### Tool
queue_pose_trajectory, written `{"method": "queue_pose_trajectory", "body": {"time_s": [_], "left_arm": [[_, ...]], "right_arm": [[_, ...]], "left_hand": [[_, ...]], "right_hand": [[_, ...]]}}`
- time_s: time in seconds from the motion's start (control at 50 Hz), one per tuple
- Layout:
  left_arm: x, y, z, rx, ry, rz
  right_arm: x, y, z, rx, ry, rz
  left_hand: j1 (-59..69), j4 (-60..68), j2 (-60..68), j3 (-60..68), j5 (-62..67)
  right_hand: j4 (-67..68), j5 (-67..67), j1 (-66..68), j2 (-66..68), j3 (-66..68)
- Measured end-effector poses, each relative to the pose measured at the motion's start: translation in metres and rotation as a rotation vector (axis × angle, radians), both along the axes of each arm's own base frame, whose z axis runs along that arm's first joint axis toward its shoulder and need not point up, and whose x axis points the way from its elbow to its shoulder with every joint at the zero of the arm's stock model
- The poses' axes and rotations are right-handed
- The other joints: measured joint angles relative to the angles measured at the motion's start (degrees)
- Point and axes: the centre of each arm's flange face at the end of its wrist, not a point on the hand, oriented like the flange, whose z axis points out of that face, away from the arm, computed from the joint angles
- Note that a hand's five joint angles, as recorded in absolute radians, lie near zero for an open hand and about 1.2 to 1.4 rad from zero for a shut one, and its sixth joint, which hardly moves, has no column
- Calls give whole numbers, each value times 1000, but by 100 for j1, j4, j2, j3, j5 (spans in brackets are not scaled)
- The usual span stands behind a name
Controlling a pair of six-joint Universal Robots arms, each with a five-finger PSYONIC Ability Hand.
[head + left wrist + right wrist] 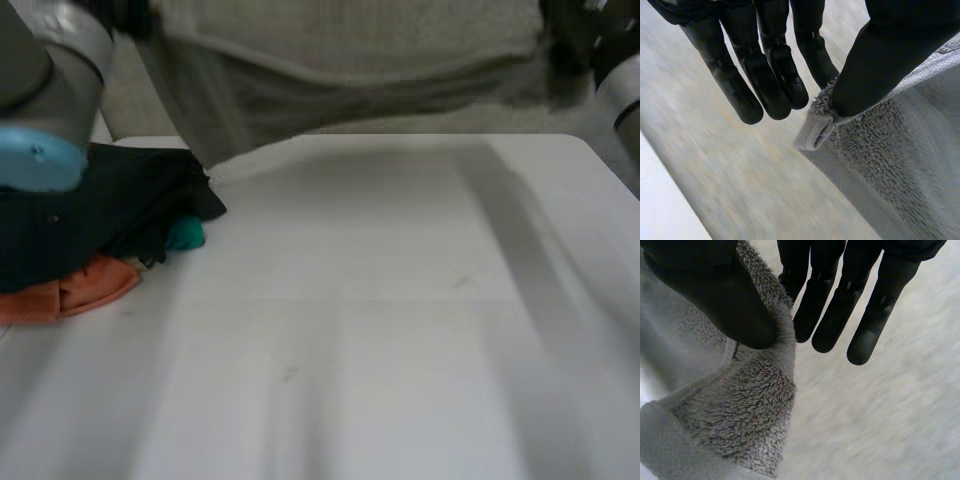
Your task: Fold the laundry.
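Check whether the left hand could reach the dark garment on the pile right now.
Probably not yet: the left hand is pinching a corner of the grey towel, held above the table. The dark garment lies uncovered near the left arm, so releasing the towel should free the way.

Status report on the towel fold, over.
Left hand pinches towel corner, right hand pinches its edge. Towel held up between them. Clothes pile on table by left arm.
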Motion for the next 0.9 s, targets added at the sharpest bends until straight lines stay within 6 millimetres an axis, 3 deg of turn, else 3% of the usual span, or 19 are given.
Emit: {"method": "queue_pose_trajectory", "body": {"time_s": [0.06,0.16,0.24,0.3,0.42,0.54,0.66,0.74,0.8,0.9], "left_arm": [[-2,-1,-35,97,-45,-12],[-6,6,-112,303,-164,-42],[-4,21,-151,420,-253,-54],[1,35,-168,497,-318,-58],[15,72,-175,648,-433,-72],[36,131,-174,856,-599,-122],[48,167,-172,928,-715,-183],[46,171,-169,903,-749,-201],[38,163,-164,852,-745,-202],[10,125,-156,724,-677,-180]], "right_arm": [[-1,-3,-30,120,36,7],[-5,2,-95,365,153,5],[-11,14,-127,502,261,-3],[-18,26,-139,582,335,-8],[-37,56,-139,719,446,-24],[-64,107,-127,897,609,-37],[-78,134,-129,949,759,2],[-78,133,-129,912,776,6],[-74,122,-128,856,757,-7],[-64,90,-130,734,691,-46]], "left_hand": [[0,0,0,0,0],[0,0,0,0,0],[0,0,0,0,0],[0,0,0,0,0],[0,0,0,0,0],[0,0,0,0,0],[0,0,0,0,0],[0,0,0,0,0],[0,0,0,0,0],[0,0,0,0,0]], "right_hand": [[0,0,0,0,0],[0,0,0,0,0],[0,0,0,0,0],[0,0,0,0,0],[0,0,0,0,0],[0,0,0,0,0],[0,47,0,0,0],[0,54,0,0,0],[0,74,0,0,0],[0,106,0,0,0]]}}
